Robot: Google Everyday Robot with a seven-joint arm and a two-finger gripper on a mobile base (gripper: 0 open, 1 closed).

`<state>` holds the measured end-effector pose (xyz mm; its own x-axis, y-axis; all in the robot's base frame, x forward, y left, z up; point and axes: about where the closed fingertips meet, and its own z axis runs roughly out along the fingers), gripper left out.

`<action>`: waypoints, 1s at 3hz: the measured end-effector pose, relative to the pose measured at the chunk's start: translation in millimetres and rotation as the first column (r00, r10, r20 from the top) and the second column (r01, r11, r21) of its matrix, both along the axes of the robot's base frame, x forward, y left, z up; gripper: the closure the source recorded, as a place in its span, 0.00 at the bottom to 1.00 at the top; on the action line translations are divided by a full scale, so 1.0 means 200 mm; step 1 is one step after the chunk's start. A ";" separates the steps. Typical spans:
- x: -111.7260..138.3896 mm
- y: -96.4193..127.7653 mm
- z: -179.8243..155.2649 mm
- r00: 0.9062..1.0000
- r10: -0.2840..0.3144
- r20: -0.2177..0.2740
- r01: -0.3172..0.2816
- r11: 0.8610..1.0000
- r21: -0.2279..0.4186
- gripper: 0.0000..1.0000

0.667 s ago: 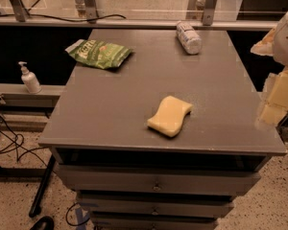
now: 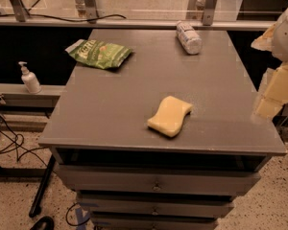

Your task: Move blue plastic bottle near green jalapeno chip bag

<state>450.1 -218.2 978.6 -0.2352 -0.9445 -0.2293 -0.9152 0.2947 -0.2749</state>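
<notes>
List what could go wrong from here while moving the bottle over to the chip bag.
1. The blue plastic bottle lies on its side near the table's far edge; a clumsy touch from the tool, now off the table's right side, could roll it away.
2. The green jalapeno chip bag sits at the far left corner, so a bottle set beside it might drop off.

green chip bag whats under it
The green jalapeno chip bag lies on the grey table top. Anything beneath its flat body is covered. The hand hangs off the table's right edge, far from it.
</notes>
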 end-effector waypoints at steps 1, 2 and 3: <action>0.25 -0.03 0.02 0.995 -0.039 0.096 0.037 0.999 0.029 0.00; 0.60 -0.08 0.00 0.980 -0.109 0.169 0.093 0.991 0.099 0.00; 0.94 -0.16 -0.07 0.950 -0.225 0.215 0.191 0.967 0.169 0.00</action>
<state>638.2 -249.3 965.4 -0.3474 -0.8331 -0.4303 -0.7460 0.5236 -0.4115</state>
